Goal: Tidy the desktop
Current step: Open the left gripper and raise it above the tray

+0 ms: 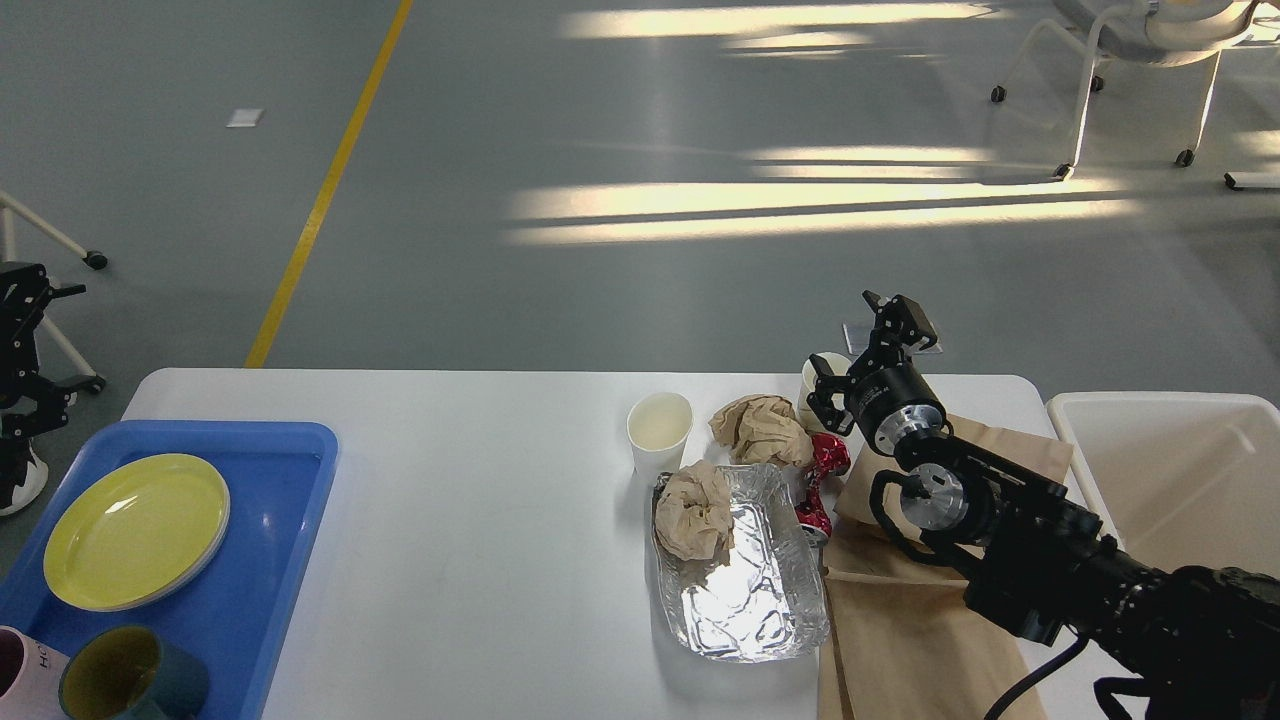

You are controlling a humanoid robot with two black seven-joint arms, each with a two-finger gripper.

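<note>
Rubbish crowds the right-centre of the desktop (480, 520): foil tray (745, 580), crumpled paper balls, crushed red can (822, 480), paper cups. The right gripper (865, 350), fingers spread and empty, hangs just right of the far paper cup (822, 372), nearest it. The left gripper (25, 340) hovers at the frame's left edge, well apart; I cannot tell its opening.
</note>
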